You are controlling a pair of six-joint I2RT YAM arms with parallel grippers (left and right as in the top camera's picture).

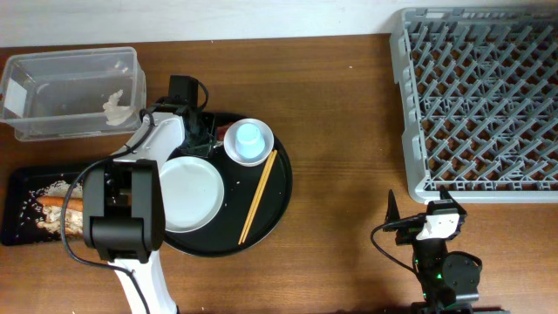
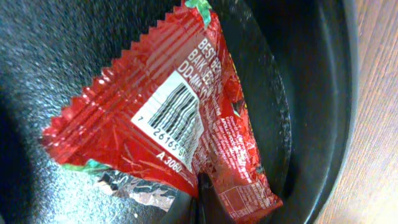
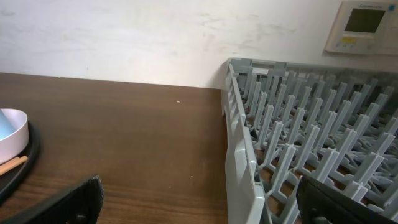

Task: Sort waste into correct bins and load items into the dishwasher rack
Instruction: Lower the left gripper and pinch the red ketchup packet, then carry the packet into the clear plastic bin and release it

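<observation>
Evidently the left hand (image 2: 202,193) was clamped shut on the red wrapper (image 2: 174,118), pinching its lower edge while the sachet lay against the round tray (image 2: 62,50). An edge grip suits so thin and crinkly a thing, which offers little else to catch. In the overhead view that hand sat at the round tray's upper left, just left of the cup (image 1: 248,139), with the plate (image 1: 187,194) and chopsticks (image 1: 258,196) below it on the same tray. The wrapper looked not yet lifted, as far as I could judge. The tub (image 1: 70,92) at the upper left of the frame held the tissue (image 1: 118,106), so it seemed the likely bin for the wrapper. The black tray (image 1: 17,187) at the left edge held rice (image 1: 54,185) and a carrot (image 1: 57,202). The right hand (image 3: 199,183) stood wide and empty over the tabletop at the lower right, just below the rack (image 1: 479,96), probably keeping clear until the crockery's turn.
</observation>
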